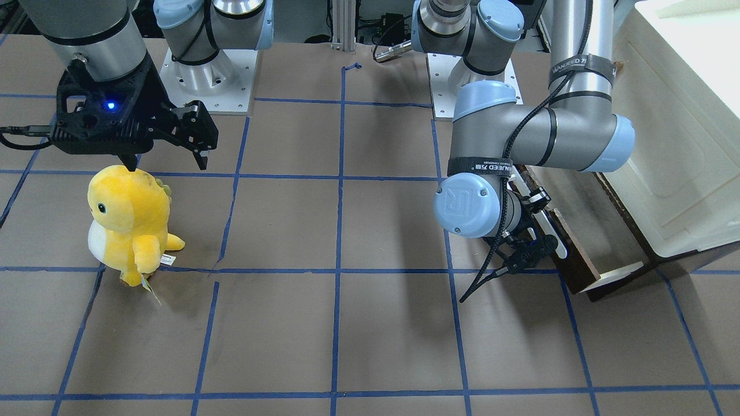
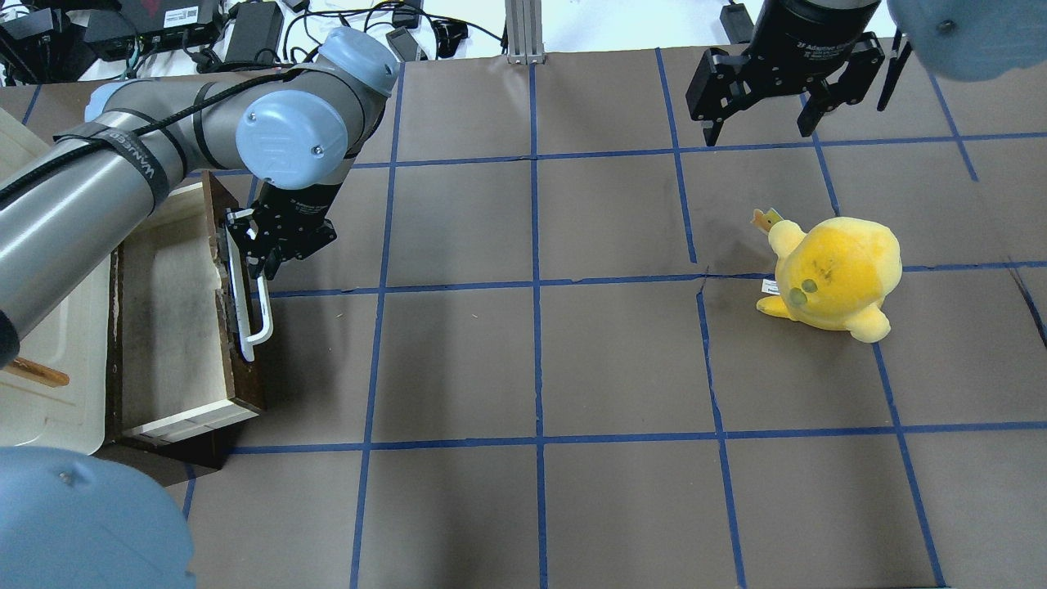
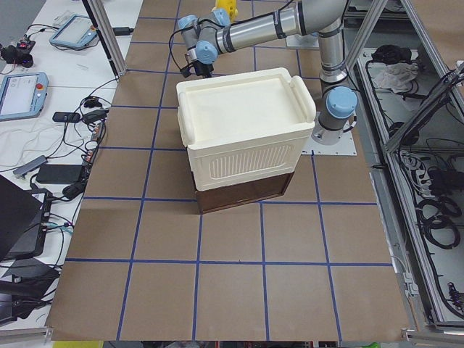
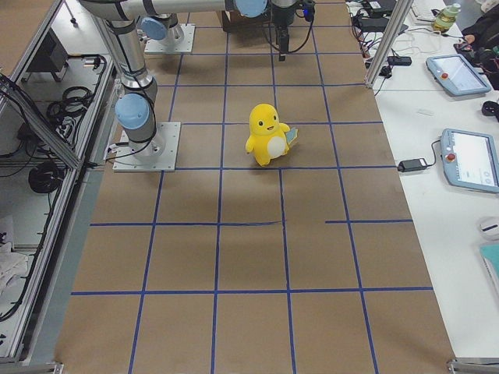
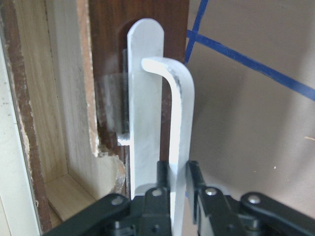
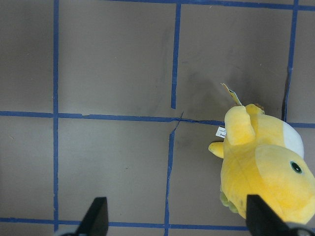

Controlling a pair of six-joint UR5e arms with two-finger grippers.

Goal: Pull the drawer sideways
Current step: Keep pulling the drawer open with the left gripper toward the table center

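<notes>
The drawer (image 2: pixel 168 327) sits at the left side of the overhead view, poking out from under a big cream-white box (image 3: pixel 243 138). The left gripper (image 5: pixel 178 181) has its fingers (image 5: pixel 195 179) squeezed tight on the drawer's white bar handle (image 5: pixel 170 123). The right gripper (image 2: pixel 757 131) hangs at the upper right, fingers wide apart, holding nothing. I think the grab is done and the pull is the step now. Next, the drawer should slide straight toward the middle of the tabletop (image 2: pixel 532 368), held tight so the handle does not slip.
</notes>
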